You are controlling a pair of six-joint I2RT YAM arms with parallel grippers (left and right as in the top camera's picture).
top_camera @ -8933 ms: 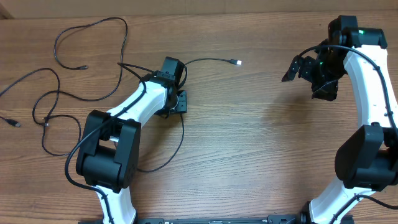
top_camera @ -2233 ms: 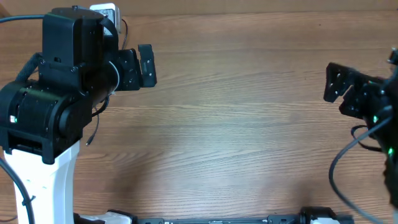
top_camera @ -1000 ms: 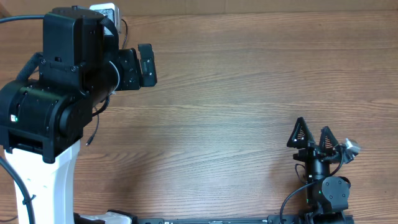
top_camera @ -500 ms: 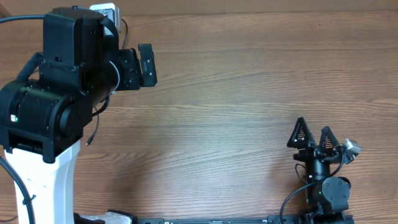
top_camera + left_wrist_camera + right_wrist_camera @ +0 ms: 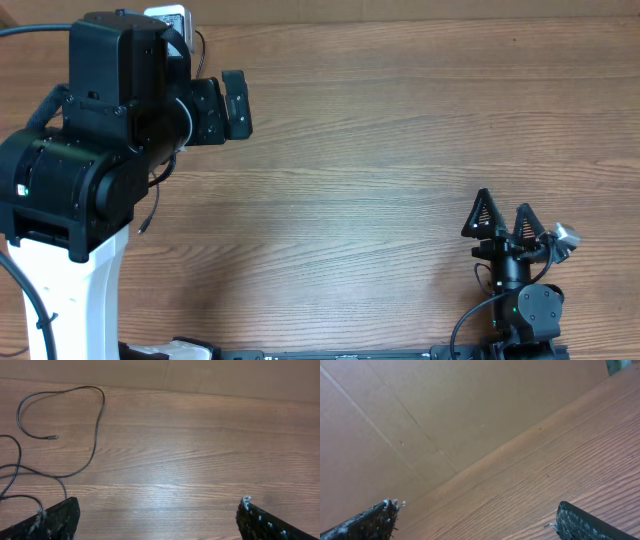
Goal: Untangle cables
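So, from overhead the tabletop (image 5: 400,150) has open wood across the middle and right. The big left arm (image 5: 90,170) crowds the left edge, with the left hand (image 5: 222,107) spread apart and gripping nothing. The right hand (image 5: 503,222) sits low by the front edge, fingers apart too. Left wrist view: the cables (image 5: 102,405) lie loose at far left, one looping toward the back edge, with plain wood to their right. Right wrist view: just wood running up to a cardboard wall (image 5: 445,410).
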